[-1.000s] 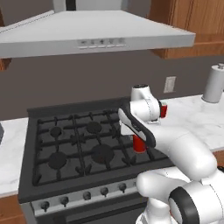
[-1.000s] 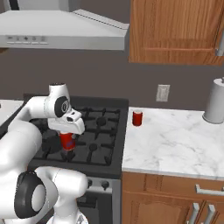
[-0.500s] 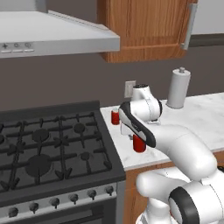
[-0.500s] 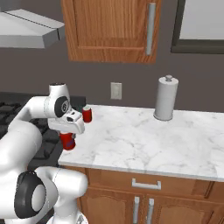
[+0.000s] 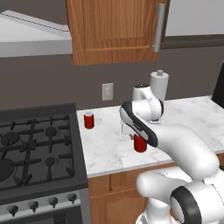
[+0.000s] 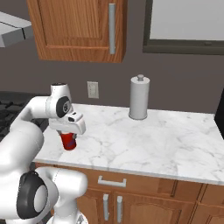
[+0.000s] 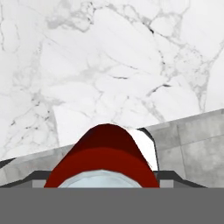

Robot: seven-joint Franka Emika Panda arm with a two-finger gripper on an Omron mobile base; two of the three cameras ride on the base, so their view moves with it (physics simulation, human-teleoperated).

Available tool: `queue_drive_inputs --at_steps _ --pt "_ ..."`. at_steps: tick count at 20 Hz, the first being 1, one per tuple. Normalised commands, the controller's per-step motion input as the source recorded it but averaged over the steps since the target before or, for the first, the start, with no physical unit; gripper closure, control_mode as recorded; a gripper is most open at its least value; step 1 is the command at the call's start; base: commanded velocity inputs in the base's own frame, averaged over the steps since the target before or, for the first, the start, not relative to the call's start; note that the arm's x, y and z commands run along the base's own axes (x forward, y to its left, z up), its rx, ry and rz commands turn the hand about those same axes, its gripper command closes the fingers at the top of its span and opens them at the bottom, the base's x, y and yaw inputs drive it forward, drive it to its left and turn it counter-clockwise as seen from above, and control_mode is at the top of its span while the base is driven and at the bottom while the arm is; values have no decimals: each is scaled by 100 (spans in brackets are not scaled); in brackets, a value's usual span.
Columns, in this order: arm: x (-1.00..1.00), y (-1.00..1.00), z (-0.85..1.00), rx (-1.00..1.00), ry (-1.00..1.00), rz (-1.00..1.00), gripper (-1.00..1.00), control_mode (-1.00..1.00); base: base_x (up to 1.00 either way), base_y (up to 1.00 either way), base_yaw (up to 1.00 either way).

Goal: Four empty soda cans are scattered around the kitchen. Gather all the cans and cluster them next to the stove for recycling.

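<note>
My gripper point(image 5: 137, 136) is shut on a red soda can point(image 5: 140, 144), holding it upright just above the white marble counter point(image 5: 109, 148) near the front edge. From the right base view the same can point(image 6: 68, 141) hangs under the hand point(image 6: 68, 129). In the hand view the can's red body and silvery top point(image 7: 104, 154) sit between the fingers, over marble. A second soda can point(image 5: 89, 120) stands on the counter right beside the black gas stove point(image 5: 35, 144), left of my gripper. The stove's edge point(image 6: 5, 114) lies at the far left.
A white paper towel roll point(image 5: 159, 85) point(image 6: 139, 97) stands at the back wall behind the arm. A wall outlet point(image 5: 107, 91) sits behind the standing can. Wooden cabinets point(image 5: 113, 30) hang overhead. Open marble point(image 6: 166, 140) stretches to the right.
The whole scene has slid left in both base views, so the base has driven right, away from the stove. The red can stays in my gripper throughout.
</note>
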Motion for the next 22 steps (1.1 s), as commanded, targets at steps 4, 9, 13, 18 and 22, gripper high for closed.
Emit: queue_drive_inputs --at_steps 4,9,13,18,22 --pt "0 0 0 0 0 0 100 100 0 0 0" --pt "3 2 0 0 0 0 100 -100 0 0 0" --pt "53 26 -8 1 -1 0 100 -100 0 0 0" --pt "84 50 -13 0 0 0 100 -100 0 0 0" --pt "82 57 -11 0 0 0 100 -100 0 0 0"
